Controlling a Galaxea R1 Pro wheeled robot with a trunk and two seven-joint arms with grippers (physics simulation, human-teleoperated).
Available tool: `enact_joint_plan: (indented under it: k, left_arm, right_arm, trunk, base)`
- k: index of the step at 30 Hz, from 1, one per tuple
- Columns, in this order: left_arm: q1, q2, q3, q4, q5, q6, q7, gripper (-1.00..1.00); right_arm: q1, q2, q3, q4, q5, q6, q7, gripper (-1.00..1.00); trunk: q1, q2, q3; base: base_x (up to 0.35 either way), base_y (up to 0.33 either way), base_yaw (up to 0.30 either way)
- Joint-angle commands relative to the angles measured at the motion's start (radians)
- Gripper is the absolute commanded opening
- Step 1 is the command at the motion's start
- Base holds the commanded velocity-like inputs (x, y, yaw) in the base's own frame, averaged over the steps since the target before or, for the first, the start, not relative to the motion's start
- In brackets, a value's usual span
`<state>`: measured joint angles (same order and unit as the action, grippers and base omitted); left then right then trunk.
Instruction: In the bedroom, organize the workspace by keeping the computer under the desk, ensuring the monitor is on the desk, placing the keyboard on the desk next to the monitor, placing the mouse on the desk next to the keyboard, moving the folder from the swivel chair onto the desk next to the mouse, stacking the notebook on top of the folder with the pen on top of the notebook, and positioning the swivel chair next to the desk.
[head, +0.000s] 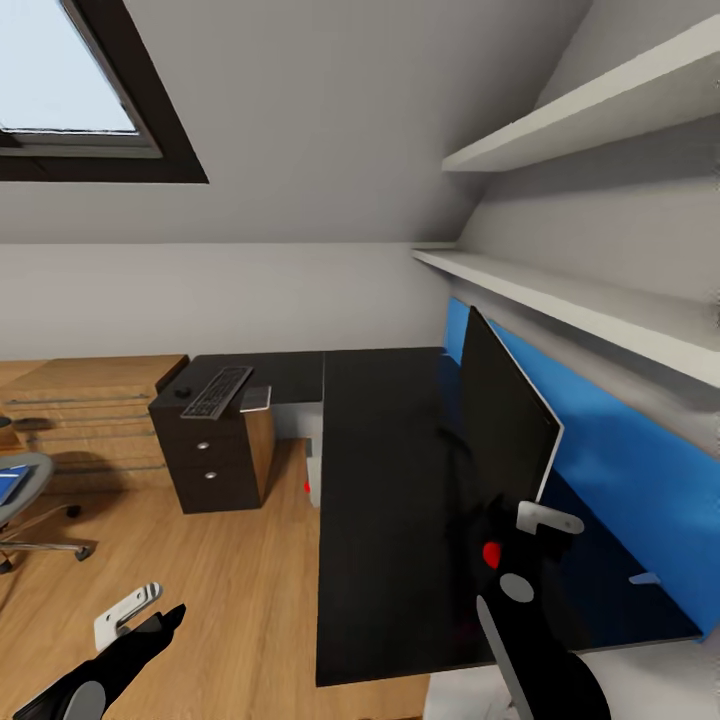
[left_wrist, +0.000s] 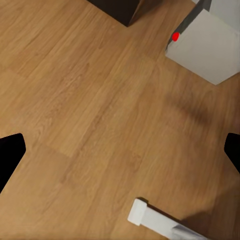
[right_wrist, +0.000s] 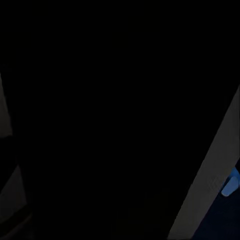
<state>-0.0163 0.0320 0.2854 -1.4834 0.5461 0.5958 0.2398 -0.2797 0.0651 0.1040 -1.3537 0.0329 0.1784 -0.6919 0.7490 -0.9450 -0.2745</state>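
Head view: monitor (head: 505, 415) stands on surface (head: 385, 500), right gripper (head: 535, 525) at its edge, grip state unclear; a nudge could tip it. Keyboard (head: 216, 392) overhangs cabinet (head: 210, 455). Left wrist: left gripper (head: 135, 612) spread wide, empty, over floor (left_wrist: 90, 110). Right wrist: black screen, close.

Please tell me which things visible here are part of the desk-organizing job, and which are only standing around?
Job things:
desk
monitor
keyboard
computer
swivel chair
folder

Only standing around:
dark drawer cabinet
wall shelves
skylight
light-wood cabinet
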Motion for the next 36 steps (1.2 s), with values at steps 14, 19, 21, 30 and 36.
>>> enact_joint_plan:
  k: [14, 19, 21, 30, 36]
  left_arm:
    - [-0.001, 0.002, 0.000, -0.002, 0.011, 0.005, 0.008, 1.00]
    - [-0.001, 0.002, 0.001, -0.002, 0.011, 0.005, 0.008, 1.00]
    - [-0.001, 0.002, 0.001, -0.002, 0.011, 0.005, 0.008, 1.00]
    - [-0.001, 0.002, 0.001, -0.002, 0.011, 0.005, 0.007, 1.00]
    - [-0.001, 0.002, 0.001, -0.002, 0.011, 0.005, 0.007, 1.00]
  right_arm:
    - [-0.001, 0.001, 0.004, -0.001, 0.003, 0.007, -0.004, 1.00]
    - [-0.001, 0.000, 0.004, 0.000, 0.001, 0.002, 0.000, 1.00]
    - [-0.001, 0.000, 0.004, 0.000, 0.001, 0.002, 0.001, 1.00]
    - [-0.001, -0.002, 0.006, 0.001, -0.001, -0.003, 0.004, 1.00]
    - [-0.001, -0.002, 0.007, 0.001, -0.001, -0.058, 0.005, 1.00]
  trunk:
    - [0.000, -0.001, -0.001]
    - [0.000, -0.001, -0.001]
    - [0.000, -0.001, -0.001]
    - [0.000, -0.001, -0.001]
    - [0.000, -0.001, -0.001]
  base:
    - [-0.086, -0.051, 0.000]
    - [-0.183, 0.000, 0.000]
    - [-0.043, 0.000, 0.000]
    - [-0.008, 0.000, 0.000]
    - [0.000, 0.000, 0.000]
